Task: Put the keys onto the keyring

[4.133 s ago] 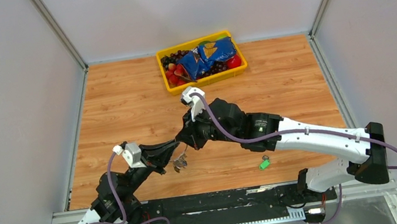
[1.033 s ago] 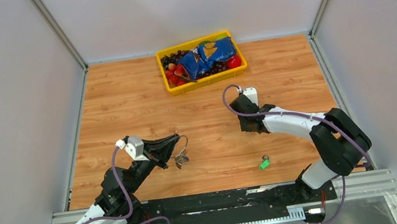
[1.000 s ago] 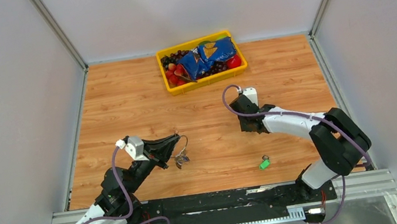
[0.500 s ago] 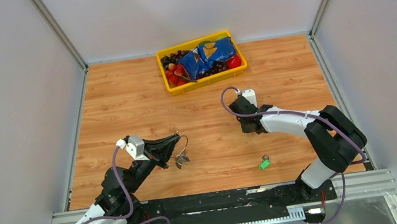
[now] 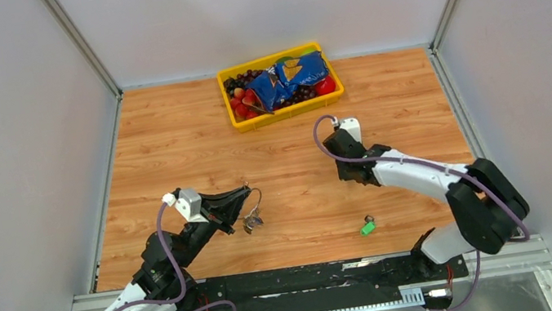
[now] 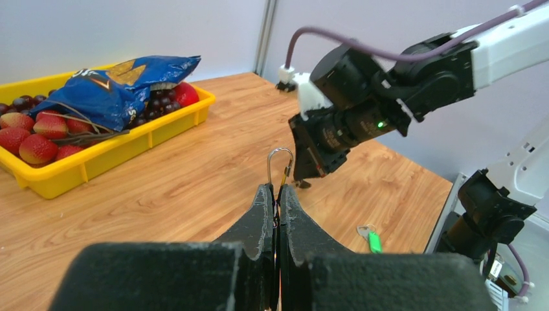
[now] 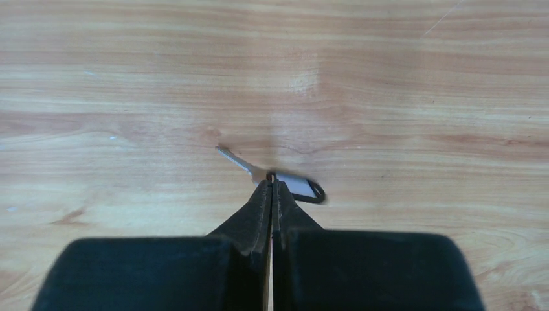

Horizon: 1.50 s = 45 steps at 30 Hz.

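one key (image 7: 248,166) on table under right fingers (image 7: 254,212), keyring (image 6: 280,149) in left (image 6: 259,221) (bag (image 6: 123,79) unreadable)

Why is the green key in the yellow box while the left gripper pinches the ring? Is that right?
No. The green key lies on the table, outside the yellow box, as the top view shows. The left gripper does pinch the ring.
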Tool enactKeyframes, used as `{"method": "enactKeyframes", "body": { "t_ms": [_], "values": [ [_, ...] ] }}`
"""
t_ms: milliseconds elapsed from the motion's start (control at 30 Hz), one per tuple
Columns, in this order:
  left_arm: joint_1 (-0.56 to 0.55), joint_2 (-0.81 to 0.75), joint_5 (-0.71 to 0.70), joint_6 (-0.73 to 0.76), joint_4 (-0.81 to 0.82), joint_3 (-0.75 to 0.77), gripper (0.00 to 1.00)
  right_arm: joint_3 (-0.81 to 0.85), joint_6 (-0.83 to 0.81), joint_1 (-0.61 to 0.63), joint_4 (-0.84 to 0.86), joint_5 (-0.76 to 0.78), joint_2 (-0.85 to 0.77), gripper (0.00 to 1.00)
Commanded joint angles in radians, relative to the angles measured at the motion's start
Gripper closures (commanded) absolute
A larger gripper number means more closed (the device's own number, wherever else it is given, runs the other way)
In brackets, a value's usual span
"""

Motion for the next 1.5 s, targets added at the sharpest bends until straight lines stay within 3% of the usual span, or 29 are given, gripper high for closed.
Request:
{"method": "enactKeyframes", "body": {
  "t_ms": [0, 367, 600, 767, 1000, 1233, 1467],
  "values": [
    [0.003, 0.003, 0.008, 0.001, 0.061, 0.037, 1.00, 0.000, -0.018, 0.004, -0.008, -0.072, -0.162, 1.00],
    [0.003, -0.013, 0.014, 0.004, 0.060, 0.036, 1.00, -0.049, -0.022, 0.006, 0.077, -0.579, -0.575, 1.00],
    [0.003, -0.029, 0.042, 0.006, 0.069, 0.036, 1.00, -0.085, 0.070, 0.007, 0.248, -0.947, -0.687, 1.00],
    [0.003, -0.050, 0.066, 0.014, 0.075, 0.033, 1.00, -0.127, 0.192, 0.027, 0.443, -1.066, -0.694, 1.00],
    [0.003, -0.056, 0.106, 0.032, 0.107, 0.026, 1.00, -0.160, 0.329, 0.168, 0.673, -1.044, -0.625, 1.00],
    [0.003, -0.081, 0.127, 0.060, 0.146, 0.001, 1.00, -0.201, 0.472, 0.314, 0.972, -0.914, -0.521, 1.00],
    [0.003, -0.091, 0.145, 0.081, 0.174, -0.014, 1.00, -0.216, 0.566, 0.392, 1.158, -0.766, -0.438, 1.00]
  ]
}}
